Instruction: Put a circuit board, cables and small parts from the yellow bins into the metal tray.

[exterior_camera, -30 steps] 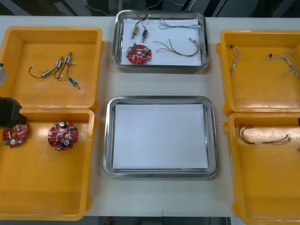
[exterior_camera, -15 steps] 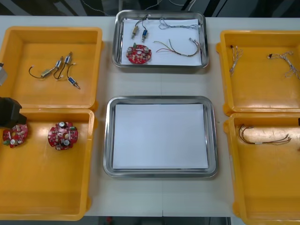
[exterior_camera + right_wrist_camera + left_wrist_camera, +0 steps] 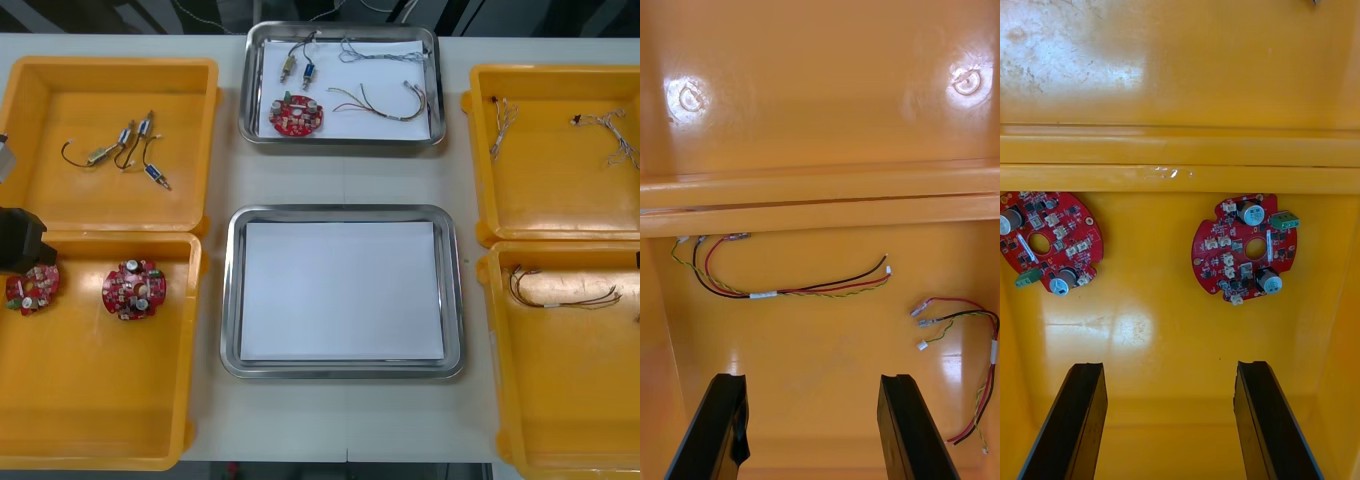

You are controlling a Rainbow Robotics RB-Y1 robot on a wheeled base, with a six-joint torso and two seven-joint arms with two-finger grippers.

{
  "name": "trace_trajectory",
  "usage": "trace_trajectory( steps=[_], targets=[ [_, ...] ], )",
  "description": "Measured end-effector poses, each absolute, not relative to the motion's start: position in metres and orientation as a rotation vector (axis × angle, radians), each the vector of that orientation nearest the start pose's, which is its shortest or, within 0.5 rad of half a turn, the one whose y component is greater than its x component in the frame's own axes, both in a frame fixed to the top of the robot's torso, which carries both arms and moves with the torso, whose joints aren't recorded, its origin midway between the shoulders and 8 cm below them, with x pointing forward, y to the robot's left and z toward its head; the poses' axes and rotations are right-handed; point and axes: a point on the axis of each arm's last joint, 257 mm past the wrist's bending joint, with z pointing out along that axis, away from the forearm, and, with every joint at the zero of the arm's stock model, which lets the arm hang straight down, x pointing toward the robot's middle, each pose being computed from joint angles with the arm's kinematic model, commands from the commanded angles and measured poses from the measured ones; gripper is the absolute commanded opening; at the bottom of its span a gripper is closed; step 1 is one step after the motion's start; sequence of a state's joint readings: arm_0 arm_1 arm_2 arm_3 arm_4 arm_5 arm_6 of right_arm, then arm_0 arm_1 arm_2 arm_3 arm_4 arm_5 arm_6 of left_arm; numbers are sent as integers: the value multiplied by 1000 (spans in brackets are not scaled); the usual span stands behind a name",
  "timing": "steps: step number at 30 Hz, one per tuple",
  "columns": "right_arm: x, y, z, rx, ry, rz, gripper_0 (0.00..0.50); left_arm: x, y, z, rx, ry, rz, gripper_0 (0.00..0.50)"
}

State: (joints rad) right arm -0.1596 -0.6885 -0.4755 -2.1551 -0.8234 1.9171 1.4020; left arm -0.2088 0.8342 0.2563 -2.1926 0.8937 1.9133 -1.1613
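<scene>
Two round red circuit boards lie in the near left yellow bin (image 3: 95,400): one (image 3: 133,290) toward the middle, the other (image 3: 31,288) by the outer wall. My left gripper (image 3: 1169,371) hovers open over that bin's floor, with both boards (image 3: 1244,247) (image 3: 1049,241) just beyond its fingertips. My right gripper (image 3: 812,379) is open above the near right yellow bin (image 3: 570,400). A red, black and yellow cable (image 3: 775,281) lies ahead of its fingers, and a second such cable (image 3: 970,352) lies beside one finger. The middle metal tray (image 3: 340,213) is white inside with nothing in it.
A second metal tray (image 3: 340,30) at the back holds a circuit board (image 3: 297,114), small metal parts (image 3: 297,65) and cables (image 3: 385,98). The far left bin holds small metal parts (image 3: 125,145). Twisted cables (image 3: 610,135) lie in the far right bin.
</scene>
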Motion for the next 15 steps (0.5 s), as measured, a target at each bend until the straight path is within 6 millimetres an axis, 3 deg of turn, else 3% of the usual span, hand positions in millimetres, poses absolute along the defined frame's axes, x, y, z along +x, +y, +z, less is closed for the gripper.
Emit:
trace_trajectory(
  steps=[15],
  targets=[
    [379, -397, -153, 78, 2604, 43, 500, 378, 361, -154, -56, 2686, 2, 500]
  ],
)
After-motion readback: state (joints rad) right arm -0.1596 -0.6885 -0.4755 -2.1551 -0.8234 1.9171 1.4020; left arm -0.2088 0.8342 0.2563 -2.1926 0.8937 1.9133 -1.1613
